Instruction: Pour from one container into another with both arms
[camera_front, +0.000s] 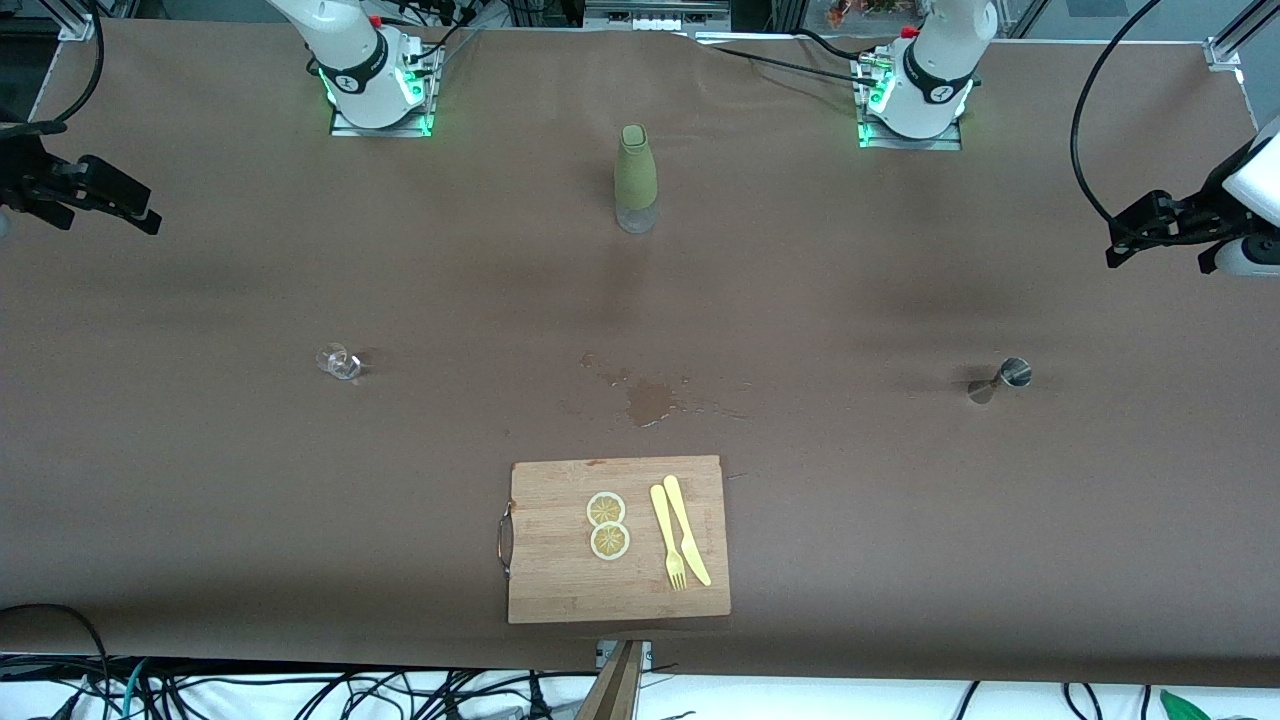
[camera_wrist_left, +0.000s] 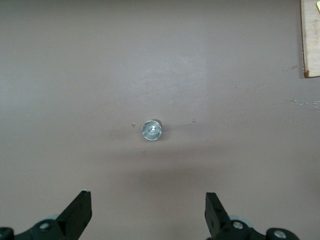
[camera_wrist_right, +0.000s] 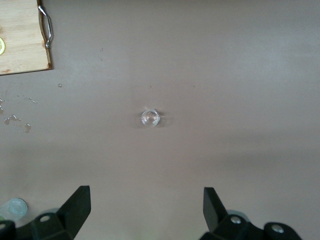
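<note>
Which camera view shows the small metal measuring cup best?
The front view shows the metal measuring cup best: it is seen from the side, so its double-cone shape is clear. The left wrist view looks straight down on it, so only its round rim shows. The right wrist view does not show it.

Brown-covered table (camera_front: 900, 560) (metal frame corner (camera_front: 1222, 50)), cables (camera_front: 400, 695) below

Both arms (camera_front: 940, 70) white — tools open, raised.
</note>
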